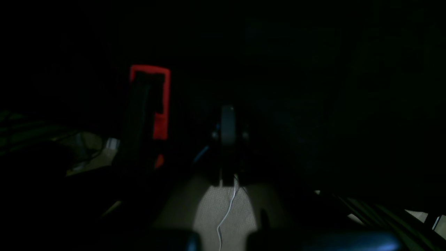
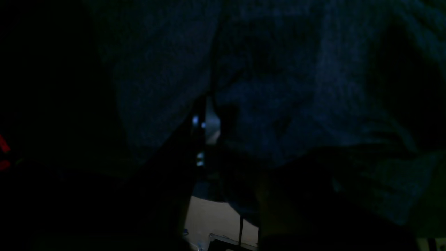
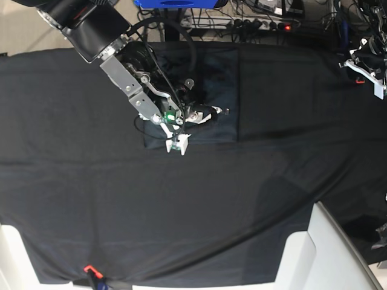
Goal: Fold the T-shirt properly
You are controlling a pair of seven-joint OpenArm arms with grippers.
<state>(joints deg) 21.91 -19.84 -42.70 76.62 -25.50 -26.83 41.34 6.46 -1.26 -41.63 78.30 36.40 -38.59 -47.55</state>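
Right hand (image 3: 177, 144) over folded T-shirt (image 3: 211, 78)

1. We see the T-shirt (image 3: 211, 90) as dark slate-grey, faintly bluish, beside the jaws of the right gripper (image 3: 178, 145).
2. Those fingertips are white.
3. The table cloth (image 3: 181, 205) under them is plain black.

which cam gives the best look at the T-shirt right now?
Base view: the T-shirt shows in part, a folded dark rectangle on the black table cloth, with the right gripper at its front edge. Right wrist shows only dim blue-grey knit close up. Left wrist is too dark to show it.
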